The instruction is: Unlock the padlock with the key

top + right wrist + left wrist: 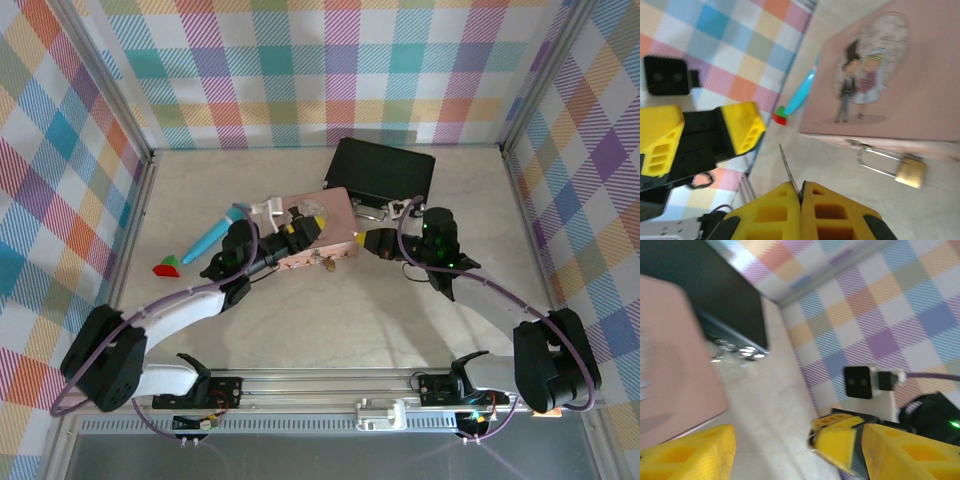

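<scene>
While the right gripper (801,192) has its fingers pinched tight on the key (786,162), blade poking toward 11 o'clock, the padlock (910,170) hangs off the pink tin (920,75) at the key's 3 o'clock. Meanwhile the left gripper (308,226) sits with fingers spread apart.

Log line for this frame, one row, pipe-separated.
left gripper: open, empty | right gripper: shut on key | padlock: hanging from pink tin, key not inserted

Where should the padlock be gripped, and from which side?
Probably the padlock by its brass body, across the flat faces, coming from the open side away from the pink tin: the shackle runs to the tin's edge, the body lies free.
</scene>
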